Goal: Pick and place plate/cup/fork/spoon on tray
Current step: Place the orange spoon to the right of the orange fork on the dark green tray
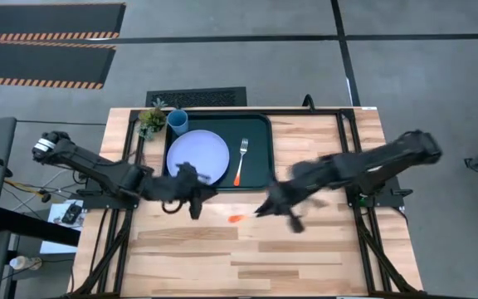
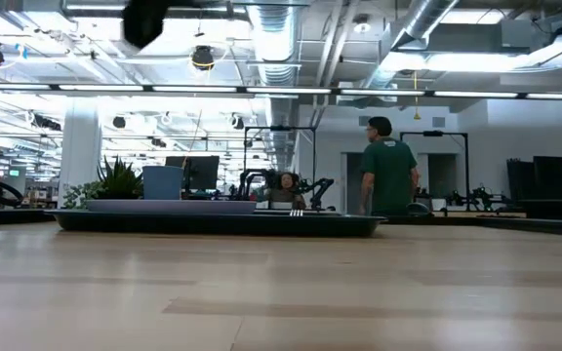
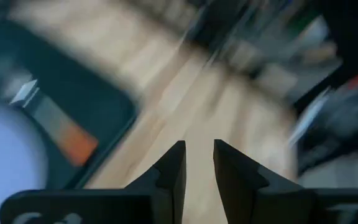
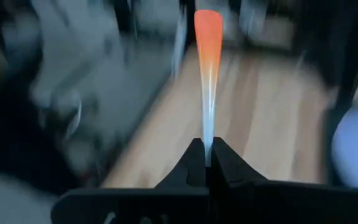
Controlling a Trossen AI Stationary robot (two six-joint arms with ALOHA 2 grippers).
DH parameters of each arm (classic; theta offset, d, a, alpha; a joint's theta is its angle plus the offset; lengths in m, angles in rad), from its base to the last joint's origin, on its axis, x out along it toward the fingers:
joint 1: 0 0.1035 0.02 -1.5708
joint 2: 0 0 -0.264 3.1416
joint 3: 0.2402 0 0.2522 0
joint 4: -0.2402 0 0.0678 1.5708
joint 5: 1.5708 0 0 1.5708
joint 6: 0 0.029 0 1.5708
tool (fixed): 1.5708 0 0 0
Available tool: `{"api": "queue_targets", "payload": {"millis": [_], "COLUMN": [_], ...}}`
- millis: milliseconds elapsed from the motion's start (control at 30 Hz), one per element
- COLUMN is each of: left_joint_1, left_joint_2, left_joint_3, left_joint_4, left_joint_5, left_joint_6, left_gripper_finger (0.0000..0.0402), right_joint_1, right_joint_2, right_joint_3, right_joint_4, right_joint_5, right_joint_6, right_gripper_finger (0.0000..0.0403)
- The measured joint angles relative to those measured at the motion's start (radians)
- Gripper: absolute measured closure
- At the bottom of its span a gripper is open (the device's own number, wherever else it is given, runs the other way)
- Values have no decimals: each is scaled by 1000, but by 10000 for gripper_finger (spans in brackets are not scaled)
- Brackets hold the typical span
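Note:
The dark green tray (image 1: 260, 124) lies at the table's far middle. On it rest the lavender-blue plate (image 1: 197, 155) and the fork (image 1: 241, 162), its orange handle toward the near edge. The blue cup (image 1: 178, 122) stands at the tray's far left corner. My right gripper (image 1: 265, 208) is shut on the spoon (image 1: 241, 218) just near of the tray. Only the spoon's orange handle end shows; its bowl is hidden. My left gripper (image 1: 196, 201) hovers over the tray's near edge by the plate. Its fingers (image 3: 199, 155) stand a little apart and hold nothing. My right gripper pinches the spoon's silver neck (image 4: 208, 134) between its two fingertips. The orange handle (image 4: 207, 31) sticks straight out beyond the fingers, along them, toward the table's left. The bowl end is hidden behind the fingers. The spoon is clear of the table.
A small potted plant (image 1: 151, 119) stands beside the cup at the tray's far left corner. Bare wooden boards (image 1: 247, 257) stretch from the tray to the near edge. A person in a green shirt (image 2: 388, 171) stands in the room behind the table.

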Motion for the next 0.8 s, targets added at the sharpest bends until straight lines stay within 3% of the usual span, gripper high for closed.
{"api": "queue_targets", "payload": {"millis": [67,167,300,400,633,800], "left_joint_1": [32,91,171,220,263,278], "left_joint_2": [-14,-4,65,148,392,515], "left_joint_3": [0,0,2,19,168,282], "left_joint_4": [177,467,827,1038,1265,1271], "left_joint_5": [27,189,388,475,706,792], "left_joint_6": [58,151,198,154,23,-16], "left_gripper_finger": [325,300,262,243,235,235], "right_joint_1": [36,82,102,111,89,67], "right_joint_2": [-102,-203,-247,-229,-142,-137], "right_joint_3": [-13,-38,-56,-56,-57,-56], "right_joint_4": [104,301,498,600,789,834], "right_joint_5": [62,131,148,144,72,51], "right_joint_6": [-8,-62,-120,-167,-231,-224], "right_gripper_finger": [399,400,397,398,394,394]}}
